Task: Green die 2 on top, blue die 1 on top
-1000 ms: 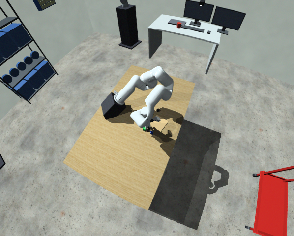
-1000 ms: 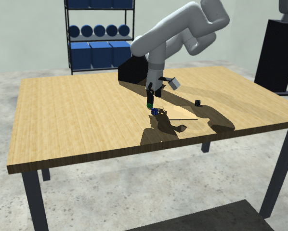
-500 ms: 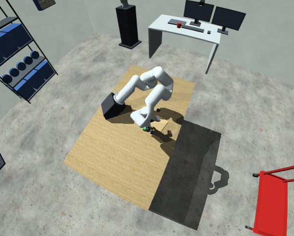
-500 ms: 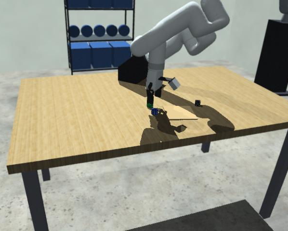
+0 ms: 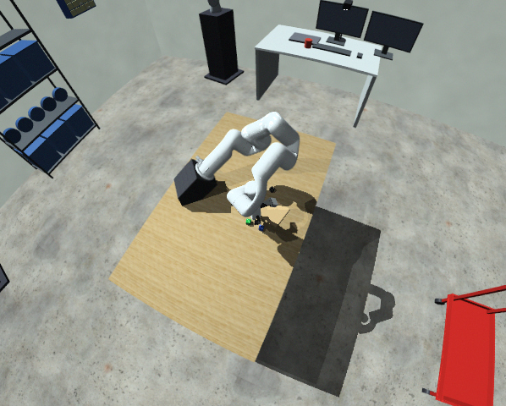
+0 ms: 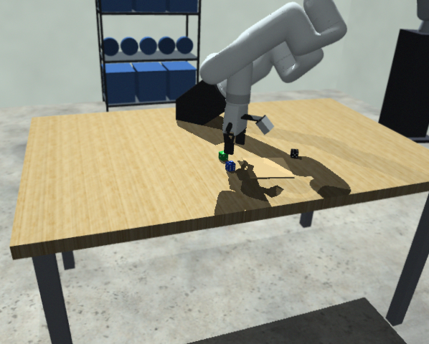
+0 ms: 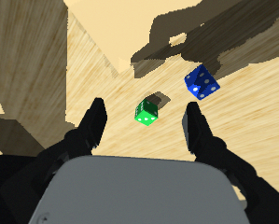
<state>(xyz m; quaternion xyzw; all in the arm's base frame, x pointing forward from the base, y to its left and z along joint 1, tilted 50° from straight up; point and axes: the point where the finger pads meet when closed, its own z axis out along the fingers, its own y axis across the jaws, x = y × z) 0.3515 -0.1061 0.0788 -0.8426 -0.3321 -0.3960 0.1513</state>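
The green die rests on the bare table beside the mat. In the wrist view, a bright green face with a row of pips points toward the gripper body; its top number is unclear. The blue die is also off the mat, beyond the right finger in the wrist view; its top number is unclear. My gripper is open and empty, above the table, with the green die framed between its fingers. The black die stands beyond the mat, on the table.
The wooden table bears the robot's black base at its back. The arm's shadow falls across part of the mat and the table near the blue die. The blue die is close outside one finger.
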